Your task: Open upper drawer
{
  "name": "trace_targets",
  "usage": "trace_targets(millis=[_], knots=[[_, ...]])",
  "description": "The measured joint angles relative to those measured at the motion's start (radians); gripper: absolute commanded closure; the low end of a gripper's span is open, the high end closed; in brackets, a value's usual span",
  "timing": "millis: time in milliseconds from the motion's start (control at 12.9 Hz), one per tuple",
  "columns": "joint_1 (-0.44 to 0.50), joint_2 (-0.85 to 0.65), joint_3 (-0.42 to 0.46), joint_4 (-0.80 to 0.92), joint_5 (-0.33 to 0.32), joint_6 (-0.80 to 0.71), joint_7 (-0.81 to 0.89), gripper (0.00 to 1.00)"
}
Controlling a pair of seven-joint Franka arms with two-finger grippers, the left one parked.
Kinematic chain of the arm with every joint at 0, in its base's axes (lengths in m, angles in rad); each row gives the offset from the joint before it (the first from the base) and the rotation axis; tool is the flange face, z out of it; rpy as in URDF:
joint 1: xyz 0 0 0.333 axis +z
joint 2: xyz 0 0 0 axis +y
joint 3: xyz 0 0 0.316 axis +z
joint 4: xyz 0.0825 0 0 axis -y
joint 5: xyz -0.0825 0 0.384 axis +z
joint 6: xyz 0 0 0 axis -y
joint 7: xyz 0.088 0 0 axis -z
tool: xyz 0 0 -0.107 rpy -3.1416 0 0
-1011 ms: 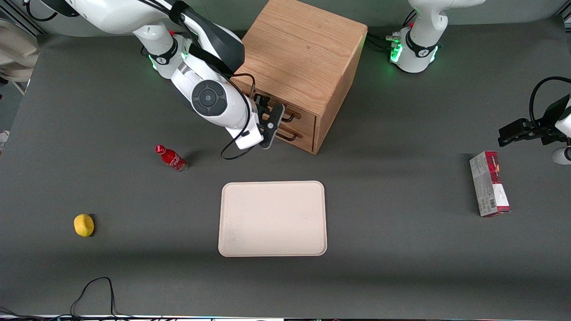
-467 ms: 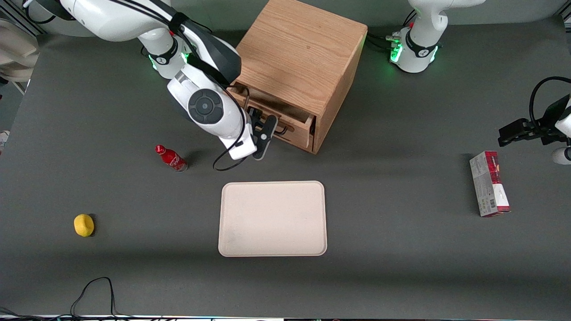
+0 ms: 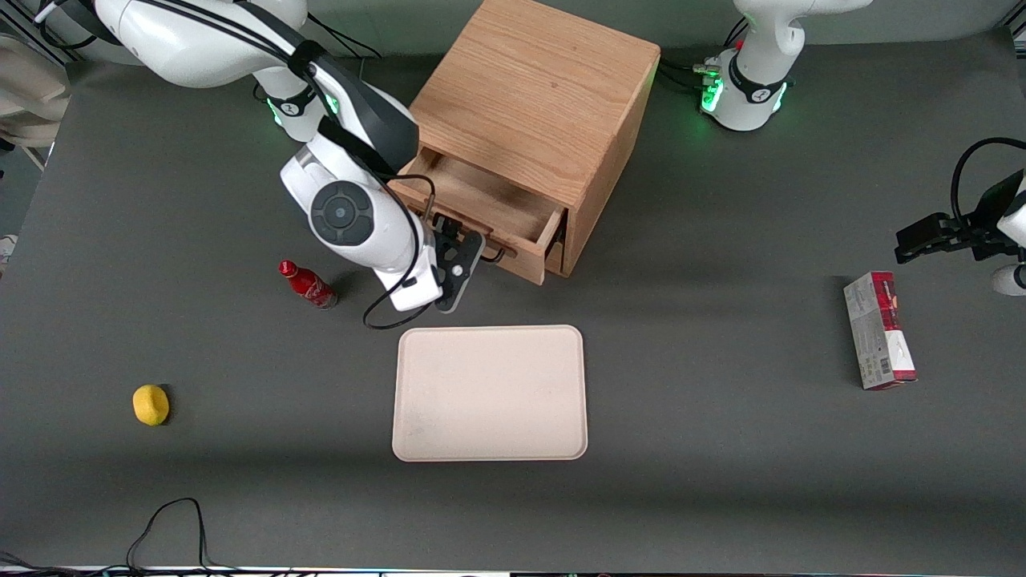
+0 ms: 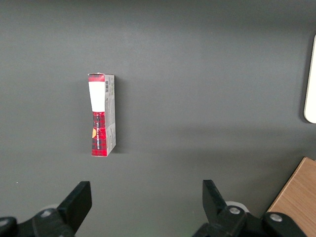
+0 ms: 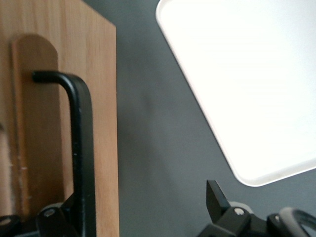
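Note:
The upper drawer [image 3: 486,205] of the light-oak cube cabinet [image 3: 539,96] is pulled well out, and its inside is bare wood. Its black bar handle [image 3: 495,255] is on the drawer front facing the front camera. My right gripper [image 3: 459,264] is at that handle, in front of the drawer. In the right wrist view the handle [image 5: 80,148] runs down the oak drawer front [image 5: 101,98] right against one finger [image 5: 63,211]. The second finger [image 5: 214,193] stands far apart over the table, so the gripper [image 5: 140,202] is open. The lower drawer is hidden under the upper one.
A cream tray [image 3: 490,392] lies nearer the front camera than the cabinet, and its corner shows in the right wrist view [image 5: 237,89]. A red bottle [image 3: 308,284] stands beside my arm. A yellow lemon [image 3: 151,404] lies toward the working arm's end. A red and grey box [image 3: 878,329] lies toward the parked arm's end.
The upper drawer went from shut to pulled well out toward the front camera. My gripper moved with its handle, toward the camera and toward the working arm's end.

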Motion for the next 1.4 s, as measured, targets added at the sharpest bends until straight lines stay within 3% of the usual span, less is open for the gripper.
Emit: trace_targets(millis=[544, 1400], knots=[[-0.001, 0.055, -0.069, 0.112, -0.049, 0.0, 0.0, 0.0], [-0.002, 0.046, -0.166, 0.296, -0.052, -0.002, 0.0, 0.0]])
